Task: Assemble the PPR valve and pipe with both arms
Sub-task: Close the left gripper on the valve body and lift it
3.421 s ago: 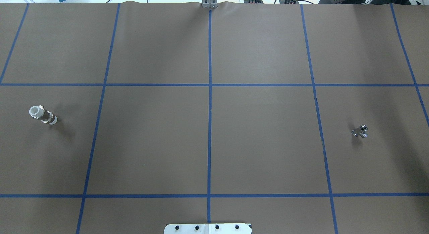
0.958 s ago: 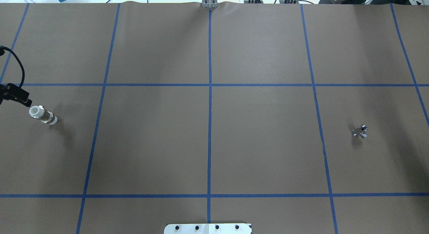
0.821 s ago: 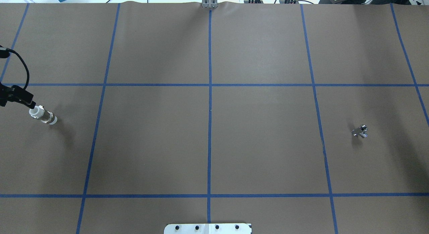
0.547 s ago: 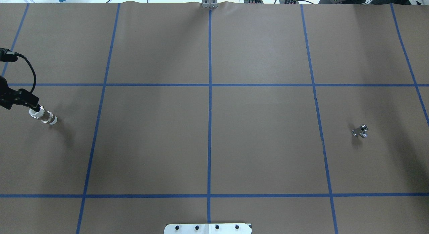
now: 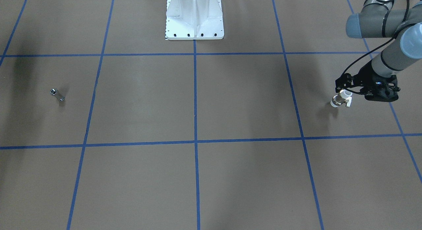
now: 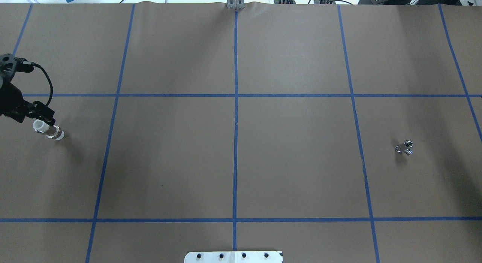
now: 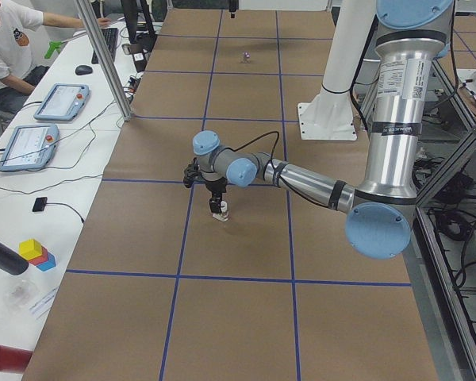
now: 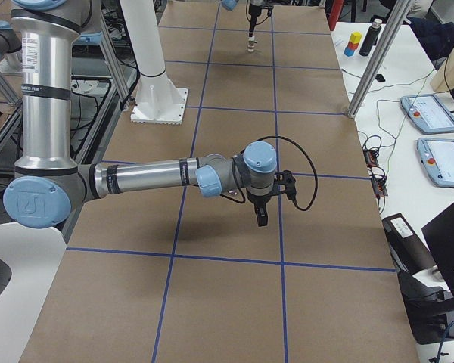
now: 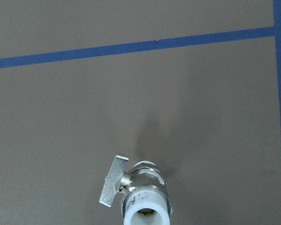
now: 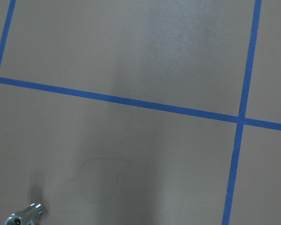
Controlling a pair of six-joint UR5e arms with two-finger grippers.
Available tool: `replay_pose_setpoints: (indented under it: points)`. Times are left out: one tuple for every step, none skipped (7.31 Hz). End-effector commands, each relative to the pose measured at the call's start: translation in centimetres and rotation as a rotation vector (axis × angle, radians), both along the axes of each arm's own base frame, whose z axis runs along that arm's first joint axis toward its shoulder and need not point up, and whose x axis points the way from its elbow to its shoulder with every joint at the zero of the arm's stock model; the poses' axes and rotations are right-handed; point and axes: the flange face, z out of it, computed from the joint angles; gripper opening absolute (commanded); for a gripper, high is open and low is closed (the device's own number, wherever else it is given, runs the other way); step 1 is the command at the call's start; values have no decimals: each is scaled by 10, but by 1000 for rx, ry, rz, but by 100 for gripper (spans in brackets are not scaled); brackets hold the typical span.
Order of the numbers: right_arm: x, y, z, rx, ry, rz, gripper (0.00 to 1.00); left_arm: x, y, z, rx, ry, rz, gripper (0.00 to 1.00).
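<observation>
The PPR valve [image 6: 49,130] stands upright at the table's left, with white ring ends, a metal middle and a side handle. It also shows in the front view [image 5: 341,100], the left side view [image 7: 220,212] and the left wrist view [image 9: 140,199]. My left gripper [image 6: 42,116] hangs just above its top end [image 5: 343,87] and looks open and empty. The pipe [image 6: 404,147], a small shiny cylinder, lies at the right [image 5: 57,94] and in the right wrist view [image 10: 23,215]. My right gripper [image 8: 259,219] points down above the table. I cannot tell whether it is open or shut.
Brown paper with a grid of blue tape lines [image 6: 235,104] covers the table. The white pedestal base [image 5: 194,17] stands at the robot's edge. Operators' desks with tablets [image 7: 40,127] run along the far side.
My left arm has come in from the left edge and moved right until its gripper hangs over the valve's top. The valve and the pipe have not moved.
</observation>
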Motion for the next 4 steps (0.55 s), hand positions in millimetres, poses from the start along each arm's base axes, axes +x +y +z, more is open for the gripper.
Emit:
replay_pose_setpoints:
  points:
    - [-6,0,1,-3,2,-11,99,3,-4,10,14,12,-2,88]
    - [-7,0,1,-3,2,-14,99,4,-3,11,11,12,-1,84]
    - [-9,0,1,-3,2,-15,99,4,-3,10,10,16,1,84]
    - [-11,1,1,-5,3,-19,99,3,-1,12,3,17,-1,84]
